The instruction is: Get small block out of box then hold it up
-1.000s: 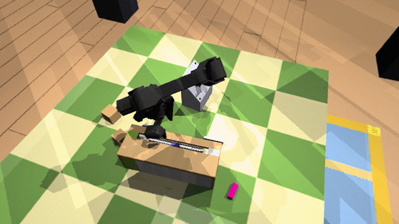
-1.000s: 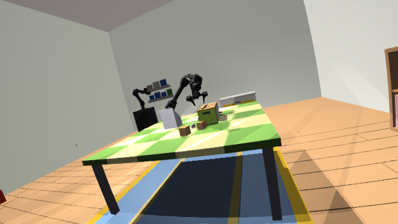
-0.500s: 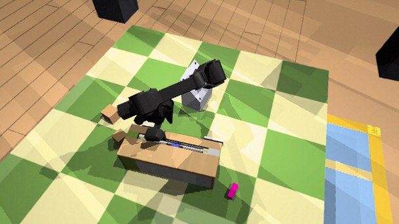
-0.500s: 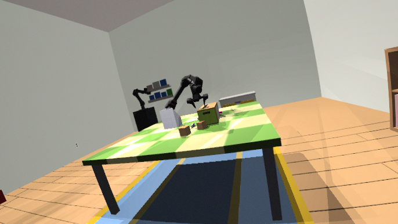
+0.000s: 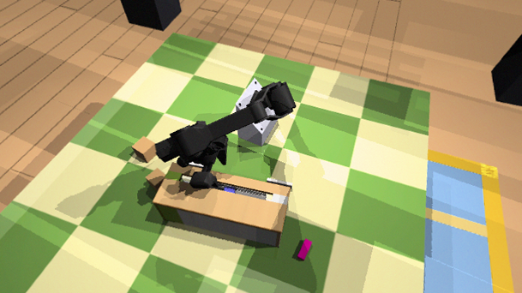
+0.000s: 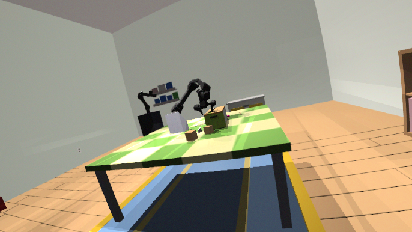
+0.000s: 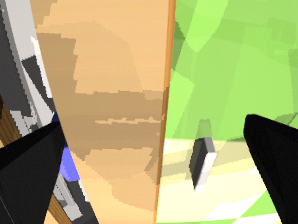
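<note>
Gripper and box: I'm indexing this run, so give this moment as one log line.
gripper: open, above box | box: upright | blue block: inside box
</note>
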`<state>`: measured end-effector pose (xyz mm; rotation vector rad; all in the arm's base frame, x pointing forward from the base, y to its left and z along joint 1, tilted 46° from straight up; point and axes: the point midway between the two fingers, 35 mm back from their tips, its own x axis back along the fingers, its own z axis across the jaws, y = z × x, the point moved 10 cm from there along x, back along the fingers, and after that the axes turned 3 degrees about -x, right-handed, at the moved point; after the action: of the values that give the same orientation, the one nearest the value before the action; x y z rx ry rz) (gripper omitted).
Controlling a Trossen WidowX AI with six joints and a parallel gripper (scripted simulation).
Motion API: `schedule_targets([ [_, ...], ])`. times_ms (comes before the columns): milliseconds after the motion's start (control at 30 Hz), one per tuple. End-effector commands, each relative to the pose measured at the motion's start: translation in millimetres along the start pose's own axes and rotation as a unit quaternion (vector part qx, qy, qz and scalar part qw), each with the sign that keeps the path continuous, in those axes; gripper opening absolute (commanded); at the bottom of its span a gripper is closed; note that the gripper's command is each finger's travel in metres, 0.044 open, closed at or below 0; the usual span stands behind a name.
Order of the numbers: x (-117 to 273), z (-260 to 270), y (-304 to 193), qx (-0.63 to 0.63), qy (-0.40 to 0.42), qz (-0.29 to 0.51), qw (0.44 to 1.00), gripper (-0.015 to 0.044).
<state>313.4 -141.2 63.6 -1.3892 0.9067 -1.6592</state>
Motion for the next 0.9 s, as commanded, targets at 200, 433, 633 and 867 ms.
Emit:
schedule_targets([
  [200,-18,-3,6,-0.008,-0.002,0.007,1.0,0.04],
  [433,-28,-5,10,-0.011,-0.004,0.01,1.0,0.04],
  [633,-24,-4,7,-0.007,-0.003,0.006,1.0,0.04],
  [867,-28,-4,-4,-0.008,-0.004,0.007,1.0,0.04],
])
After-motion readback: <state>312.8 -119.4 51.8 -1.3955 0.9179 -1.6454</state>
